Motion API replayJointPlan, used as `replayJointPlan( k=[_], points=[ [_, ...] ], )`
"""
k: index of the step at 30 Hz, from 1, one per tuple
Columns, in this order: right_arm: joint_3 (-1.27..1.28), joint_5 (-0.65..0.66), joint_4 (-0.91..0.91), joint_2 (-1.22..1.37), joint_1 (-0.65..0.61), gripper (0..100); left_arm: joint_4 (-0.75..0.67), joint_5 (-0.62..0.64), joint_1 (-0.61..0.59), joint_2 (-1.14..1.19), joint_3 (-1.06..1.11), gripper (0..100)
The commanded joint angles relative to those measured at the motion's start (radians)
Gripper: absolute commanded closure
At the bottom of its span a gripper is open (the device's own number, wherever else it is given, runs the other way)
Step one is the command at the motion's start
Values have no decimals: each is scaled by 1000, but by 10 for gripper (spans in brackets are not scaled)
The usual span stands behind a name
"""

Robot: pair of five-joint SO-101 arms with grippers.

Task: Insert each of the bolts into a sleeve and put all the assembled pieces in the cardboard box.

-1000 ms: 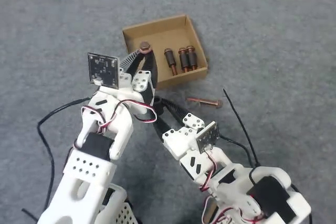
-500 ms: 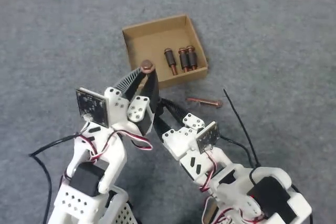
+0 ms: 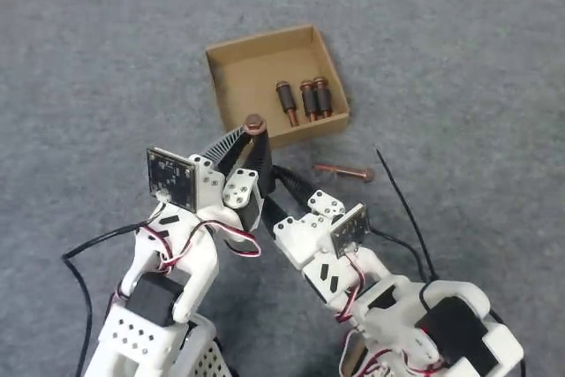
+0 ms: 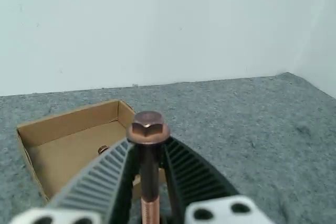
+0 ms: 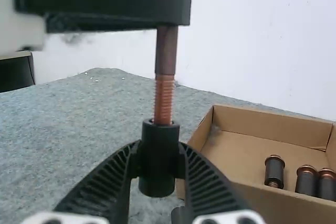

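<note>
We have drawn our left gripper (image 3: 250, 135) back from over the cardboard box (image 3: 250, 77); its bolt (image 4: 149, 129) now enters the sleeve (image 5: 157, 157) in our right gripper (image 5: 158, 169).

Soft, even light falls from above on the grey mat (image 3: 459, 86), bright and without glare. Shadows under the arms are faint, and the cardboard box (image 3: 265, 41) has slight shade along its inner walls. The head of the bolt (image 4: 149, 127), beyond the left gripper (image 4: 149, 150), has a dull sheen. The sleeve (image 5: 157, 163) in the right gripper (image 5: 157, 148) looks flat black against the grey mat.
</note>
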Motion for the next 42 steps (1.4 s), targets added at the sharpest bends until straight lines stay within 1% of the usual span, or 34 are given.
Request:
replayJointPlan(
  k=[1,4,15,21,27,29,31,33,35,42],
  points=[
    [18,-8,2,-45,-2,993,5,-9,32,-31,-15,989],
    [18,-8,2,-45,1,993,41,-9,48,-31,-18,989],
    [18,-5,31,-47,2,993,187,-17,43,-31,10,989],
    [18,-5,33,-47,2,993,183,-18,48,-31,99,989],
    [18,-5,31,-47,2,993,183,-15,43,-31,102,987],
    [18,-5,31,-47,2,993,187,-11,43,-31,97,953],
    [18,-5,31,-47,2,993,192,-9,43,-31,97,882],
    [18,-5,31,-47,2,993,235,-9,41,-31,97,814],
    [18,-5,31,-47,2,993,256,-9,41,-31,97,772],
    [18,-3,33,-47,2,993,258,-9,41,-31,97,769]
  ],
)
